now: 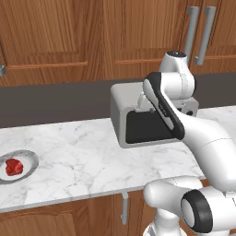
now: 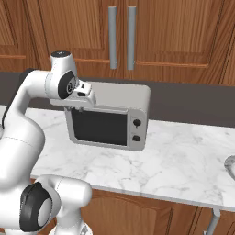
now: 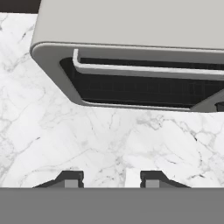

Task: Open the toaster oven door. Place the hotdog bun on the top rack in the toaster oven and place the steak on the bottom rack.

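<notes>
The light grey toaster oven [image 1: 120, 99] [image 2: 121, 94] [image 3: 131, 22] stands on the marble counter against the back wall. Its door [image 1: 143, 126] [image 2: 98, 126] [image 3: 131, 89] is upright and shut, with a pale handle bar [image 3: 144, 70] along its upper edge. A faint wire grid shows through the dark glass; I cannot tell which rack it is. My gripper [image 3: 111, 179] [image 2: 85, 95] hovers just above the door's top front edge, pointing down, open and holding nothing. The red steak [image 1: 14, 167] lies in a grey dish [image 1: 31, 159] at the counter's far left. The hotdog bun is out of view.
Two black knobs [image 2: 136, 130] sit on the oven's right front. Another dish's rim [image 2: 230, 166] shows at the far right of the counter. Wooden wall cabinets with metal handles [image 2: 121, 36] hang above, and bare marble [image 1: 78, 147] stretches between the oven and the steak's dish.
</notes>
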Available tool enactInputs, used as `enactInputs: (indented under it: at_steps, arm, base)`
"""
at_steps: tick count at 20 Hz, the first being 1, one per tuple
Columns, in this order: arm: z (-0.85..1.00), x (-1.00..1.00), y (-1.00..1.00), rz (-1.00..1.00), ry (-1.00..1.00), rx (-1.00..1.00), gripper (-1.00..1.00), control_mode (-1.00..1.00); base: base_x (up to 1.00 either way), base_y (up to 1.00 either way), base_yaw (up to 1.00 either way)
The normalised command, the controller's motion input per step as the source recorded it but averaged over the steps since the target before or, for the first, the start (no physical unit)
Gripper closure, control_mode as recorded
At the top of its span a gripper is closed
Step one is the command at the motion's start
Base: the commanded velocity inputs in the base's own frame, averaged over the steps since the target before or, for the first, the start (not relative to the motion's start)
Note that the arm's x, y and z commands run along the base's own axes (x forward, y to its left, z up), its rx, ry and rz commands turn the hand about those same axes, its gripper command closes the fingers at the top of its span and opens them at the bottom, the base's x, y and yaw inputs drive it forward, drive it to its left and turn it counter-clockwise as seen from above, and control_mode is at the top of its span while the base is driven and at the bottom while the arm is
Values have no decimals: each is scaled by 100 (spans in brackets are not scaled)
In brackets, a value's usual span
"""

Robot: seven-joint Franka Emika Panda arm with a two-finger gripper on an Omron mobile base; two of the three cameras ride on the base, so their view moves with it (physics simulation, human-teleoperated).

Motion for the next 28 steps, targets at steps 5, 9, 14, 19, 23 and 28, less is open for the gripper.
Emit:
enactInputs:
  at_steps: [5, 9, 14, 19, 23, 28]
  arm:
    - [0, 0, 0, 0, 0, 0, -100, 100]
    - [0, 0, 0, 0, 0, 0, -100, 100]
    - [0, 0, 0, 0, 0, 0, -100, 100]
    - [0, 0, 0, 0, 0, 0, -100, 100]
    - [0, 0, 0, 0, 0, 0, -100, 100]
    - [0, 0, 0, 0, 0, 0, -100, 100]
  base:
    - [0, 0, 0]
    - [0, 0, 0]
    - [0, 0, 0]
    - [-41, 9, -3]
    - [-21, 45, -1]
    - [2, 66, -3]
